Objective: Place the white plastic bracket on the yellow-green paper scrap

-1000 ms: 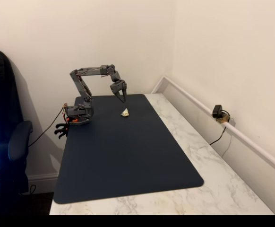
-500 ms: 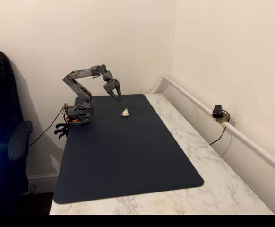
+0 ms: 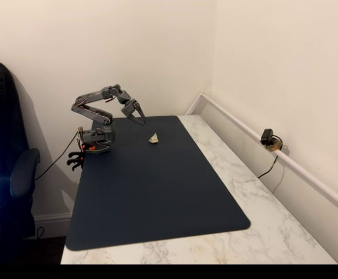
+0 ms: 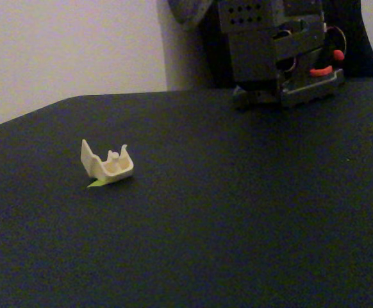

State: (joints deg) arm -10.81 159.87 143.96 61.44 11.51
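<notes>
Now white plastic bracket [image 3: 154, 138] apart from claw [image 3: 140, 119]

The white plastic bracket [image 4: 107, 165] sits on the dark mat [image 4: 238, 218], well to the left of the arm's base [image 4: 282, 51] and nearer the camera than it. A sliver of the yellow-green paper scrap [image 4: 96, 184] pokes out from under the bracket's lower left edge, touching it. The base stands at the mat's far edge, with a pale wall [image 4: 71, 45] to its left.
</notes>
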